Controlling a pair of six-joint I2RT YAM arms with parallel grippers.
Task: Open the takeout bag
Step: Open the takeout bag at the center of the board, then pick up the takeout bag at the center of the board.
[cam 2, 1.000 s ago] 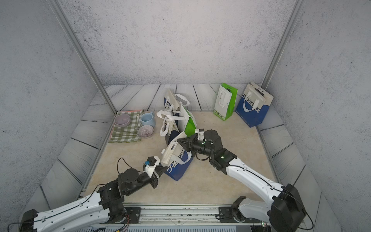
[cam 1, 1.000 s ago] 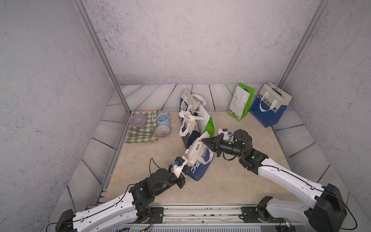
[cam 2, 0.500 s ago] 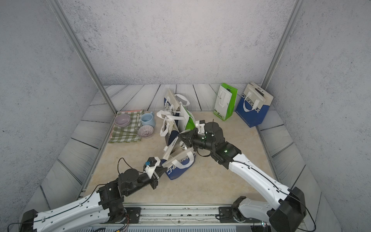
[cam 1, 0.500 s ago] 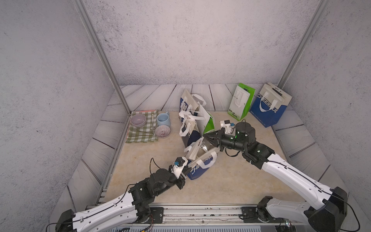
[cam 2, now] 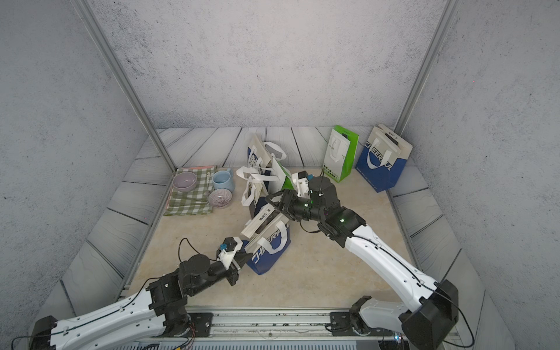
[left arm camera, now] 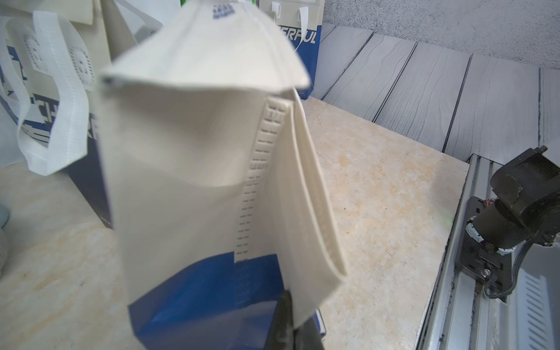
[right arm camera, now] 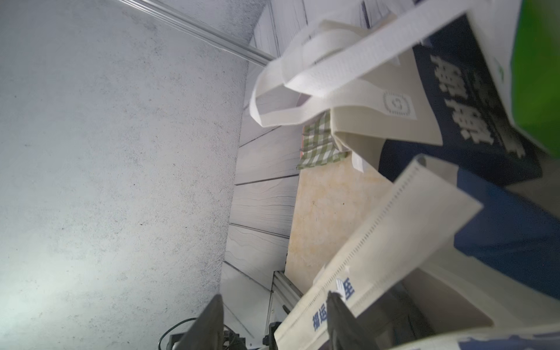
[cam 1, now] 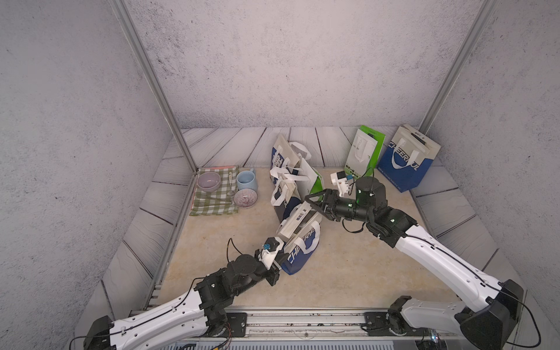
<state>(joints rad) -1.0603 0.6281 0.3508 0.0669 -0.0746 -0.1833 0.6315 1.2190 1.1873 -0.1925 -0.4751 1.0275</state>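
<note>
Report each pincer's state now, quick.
Left pincer: closed on the takeout bag, low on its side.
Right pincer: open, holding nothing.

Lab booth: grey walls (cam 1: 272,60), arm rail (cam 1: 303,318)

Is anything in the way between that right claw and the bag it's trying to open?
Nothing visible. The right gripper hangs open at the top edge of the bag, with nothing else between them.

The beige table (cam 1: 348,266) bears a checked cloth (cam 1: 212,207) far left; bags (cam 1: 283,151) cluster mid-table, the takeout bag (cam 1: 298,253) tilted. A green bag (cam 1: 363,153) and blue bag (cam 1: 404,165) stand far right.
</note>
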